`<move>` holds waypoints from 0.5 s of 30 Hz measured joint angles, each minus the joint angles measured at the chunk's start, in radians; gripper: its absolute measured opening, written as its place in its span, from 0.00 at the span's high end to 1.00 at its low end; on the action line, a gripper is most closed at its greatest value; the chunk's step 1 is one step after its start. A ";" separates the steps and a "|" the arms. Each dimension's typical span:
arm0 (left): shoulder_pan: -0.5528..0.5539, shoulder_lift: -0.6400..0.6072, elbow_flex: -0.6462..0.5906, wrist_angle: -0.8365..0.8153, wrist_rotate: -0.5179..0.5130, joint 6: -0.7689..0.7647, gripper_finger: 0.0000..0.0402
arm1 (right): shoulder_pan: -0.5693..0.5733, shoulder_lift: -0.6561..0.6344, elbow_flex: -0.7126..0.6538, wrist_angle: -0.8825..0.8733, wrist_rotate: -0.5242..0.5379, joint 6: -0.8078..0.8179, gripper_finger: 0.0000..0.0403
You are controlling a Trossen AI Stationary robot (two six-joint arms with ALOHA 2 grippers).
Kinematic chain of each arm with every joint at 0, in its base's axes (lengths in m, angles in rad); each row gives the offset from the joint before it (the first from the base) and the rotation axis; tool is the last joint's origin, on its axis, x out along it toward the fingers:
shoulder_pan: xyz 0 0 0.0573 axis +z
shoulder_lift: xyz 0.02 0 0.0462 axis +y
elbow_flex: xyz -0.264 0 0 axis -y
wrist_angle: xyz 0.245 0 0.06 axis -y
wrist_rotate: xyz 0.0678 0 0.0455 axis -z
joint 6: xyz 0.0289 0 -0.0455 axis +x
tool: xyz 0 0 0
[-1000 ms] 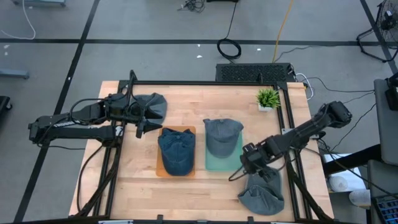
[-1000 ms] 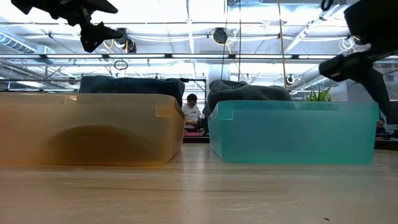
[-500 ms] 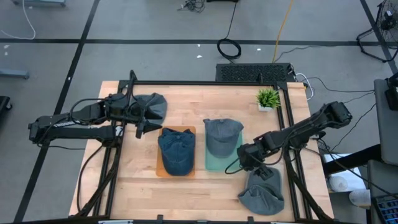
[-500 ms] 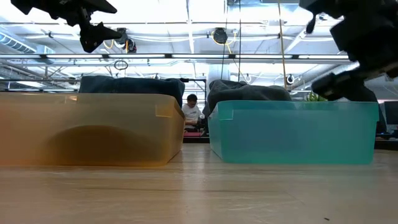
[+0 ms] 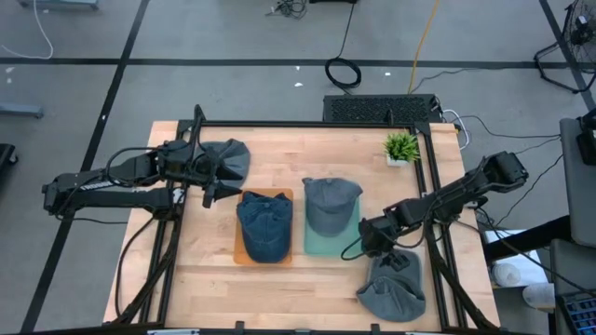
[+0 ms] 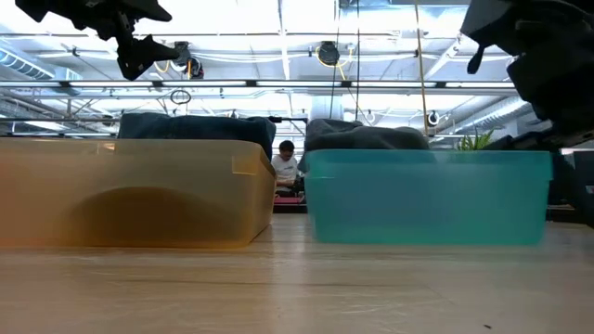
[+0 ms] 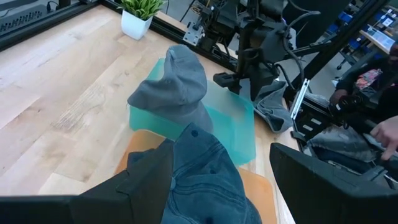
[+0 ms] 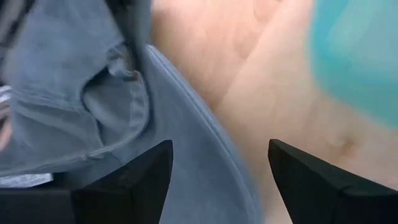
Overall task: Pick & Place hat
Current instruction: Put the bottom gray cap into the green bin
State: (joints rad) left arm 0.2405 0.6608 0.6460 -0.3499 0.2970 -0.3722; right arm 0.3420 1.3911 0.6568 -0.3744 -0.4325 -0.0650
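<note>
Left gripper [image 5: 210,191]: jaws spread, holding nothing, hovering above the table just left of the orange bin [image 5: 239,253]
Right gripper [image 5: 358,246]: jaws parted, empty, just right of the teal bin [image 5: 319,246]
Dark blue hat [image 5: 264,226]: lying in the orange bin
Grey hat [image 5: 332,203]: lying in the teal bin
Third hat [image 5: 229,156]: far left of the table [image 5: 307,284], beside the left arm
Fourth hat [image 5: 391,288]: near right corner, close under the right gripper
Potted plant [image 5: 401,147]: far right corner
</note>
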 joint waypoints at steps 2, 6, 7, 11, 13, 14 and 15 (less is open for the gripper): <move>0.000 0.000 0.000 0.000 0.000 -0.002 0.33 | 0.000 0.004 -0.020 0.014 -0.045 0.006 0.39; 0.000 0.000 0.000 0.000 0.000 -0.005 0.33 | 0.000 0.003 -0.028 0.028 -0.070 0.027 0.47; 0.000 0.000 0.000 0.001 0.000 -0.005 0.33 | 0.003 0.003 -0.028 0.026 -0.070 0.027 0.50; 0.000 0.000 0.000 0.001 0.000 0.000 0.33 | 0.012 0.003 -0.028 0.023 -0.068 0.016 0.65; 0.000 0.000 0.000 0.001 -0.001 0.000 0.33 | 0.012 0.003 -0.028 0.019 -0.070 0.014 0.75; 0.000 0.000 0.000 0.001 -0.001 0.000 0.33 | 0.012 0.003 -0.028 0.018 -0.072 0.014 0.80; 0.000 0.000 0.000 0.001 -0.001 0.000 0.33 | 0.012 0.003 -0.028 0.015 -0.079 0.013 0.86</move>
State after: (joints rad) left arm 0.2405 0.6608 0.6460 -0.3485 0.2956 -0.3721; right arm 0.3538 1.3942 0.6292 -0.3598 -0.5120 -0.0521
